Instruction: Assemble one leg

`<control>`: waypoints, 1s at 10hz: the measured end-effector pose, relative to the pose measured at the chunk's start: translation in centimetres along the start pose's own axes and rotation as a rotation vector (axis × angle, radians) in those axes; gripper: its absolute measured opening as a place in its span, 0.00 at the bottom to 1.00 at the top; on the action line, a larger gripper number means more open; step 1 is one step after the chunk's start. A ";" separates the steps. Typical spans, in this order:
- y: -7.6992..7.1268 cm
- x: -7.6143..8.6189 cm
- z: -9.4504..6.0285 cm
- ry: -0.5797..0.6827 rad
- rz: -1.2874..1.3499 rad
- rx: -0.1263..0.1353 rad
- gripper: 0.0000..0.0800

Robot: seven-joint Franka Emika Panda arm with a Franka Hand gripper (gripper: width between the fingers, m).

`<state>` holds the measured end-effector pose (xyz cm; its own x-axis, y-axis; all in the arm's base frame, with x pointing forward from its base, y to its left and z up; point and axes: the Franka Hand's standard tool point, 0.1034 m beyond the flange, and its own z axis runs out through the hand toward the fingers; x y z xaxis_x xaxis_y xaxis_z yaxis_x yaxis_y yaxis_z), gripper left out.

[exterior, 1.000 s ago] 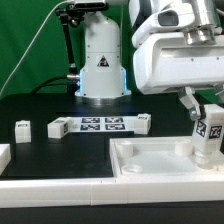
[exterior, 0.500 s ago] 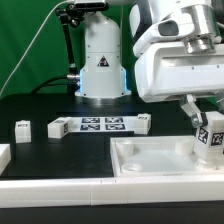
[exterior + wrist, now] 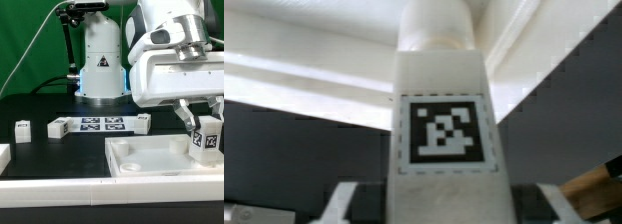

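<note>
We see the hand (image 3: 205, 128) at the exterior view's right, closed on the leg (image 3: 208, 143). Its two light grey fingers (image 3: 186, 117) press the block from either side, with no gap showing between them and it. The leg hangs from the hand nearly upright, leaning a little. Its black-and-white tag (image 3: 209, 139) faces the camera, just under the fingertips. The upper end of the leg is held between the fingertips.

The leg is over the right part of the large white tray piece (image 3: 140, 160), inside its raised rim. We cannot tell whether its lower end touches the tray floor or stops just above it.

In the wrist view the leg (image 3: 445, 90) runs straight out from the hand through the middle of the picture, its tag (image 3: 446, 130) turned toward us and the white tray behind it.

The tray lies on the black bench (image 3: 60, 150). Farther back lies the marker board (image 3: 100, 125), with small white blocks (image 3: 22, 128) near its ends, well apart from the hand. The arm's white base (image 3: 103, 60) stands behind the board.
</note>
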<state>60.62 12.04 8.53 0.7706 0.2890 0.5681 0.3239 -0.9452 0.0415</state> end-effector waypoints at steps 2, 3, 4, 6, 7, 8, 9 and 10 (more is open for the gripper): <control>0.0 -0.1 0.1 -0.005 0.000 0.001 0.37; 0.0 -0.1 0.1 -0.005 0.000 0.001 0.58; 0.0 -0.1 0.1 -0.006 0.000 0.001 0.76; 0.0 -0.2 0.1 -0.006 0.000 0.001 0.80; 0.0 -0.2 0.1 -0.006 0.000 0.001 0.81; 0.0 -0.1 0.0 -0.008 -0.001 0.001 0.81; 0.1 0.4 -0.5 -0.009 -0.003 0.000 0.81; 0.5 0.9 -1.0 -0.008 -0.010 -0.005 0.81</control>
<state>60.89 11.70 9.86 0.7719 0.2996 0.5607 0.3289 -0.9430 0.0511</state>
